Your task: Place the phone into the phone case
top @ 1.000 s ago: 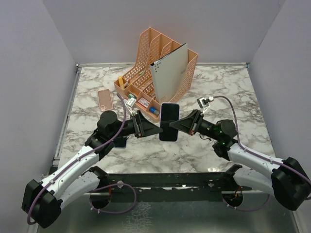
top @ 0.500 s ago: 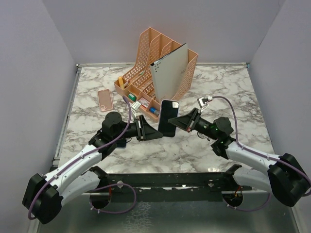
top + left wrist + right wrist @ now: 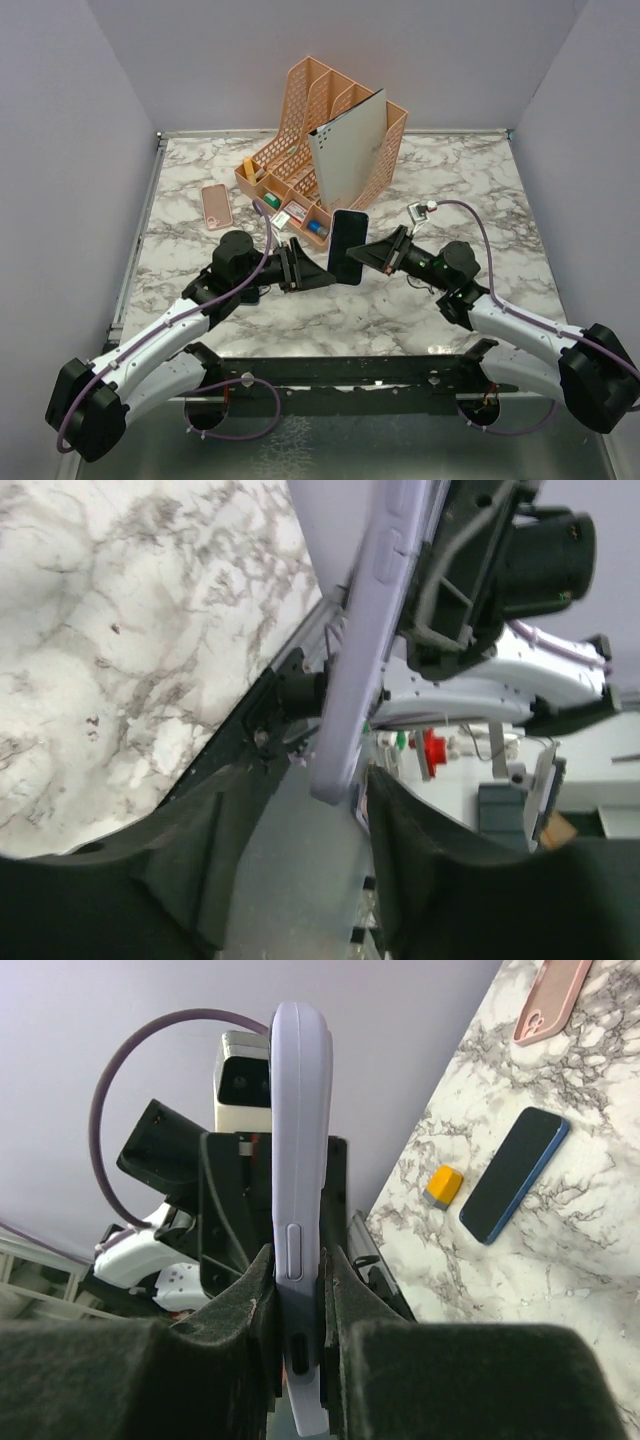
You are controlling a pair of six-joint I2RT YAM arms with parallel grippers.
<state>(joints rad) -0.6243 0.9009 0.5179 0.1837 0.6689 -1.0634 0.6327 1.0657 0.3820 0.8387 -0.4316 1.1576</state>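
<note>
Fingers of the right gripper (image 3: 366,257) clamp the lavender case (image 3: 346,247) upright at mid-frame (edge-on to its wrist camera). We see the left gripper (image 3: 318,272) spread wide beside it, and the blue phone (image 3: 514,1174) flat on the table (image 3: 560,1260).

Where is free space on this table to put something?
The marble is bare right of the orange organizer, toward the right corner, and along the near edge between the left arm and right arm. A patch lies behind the pink case. Crowded: in front of the organizer, where the left gripper and right gripper meet at the held phone.
</note>
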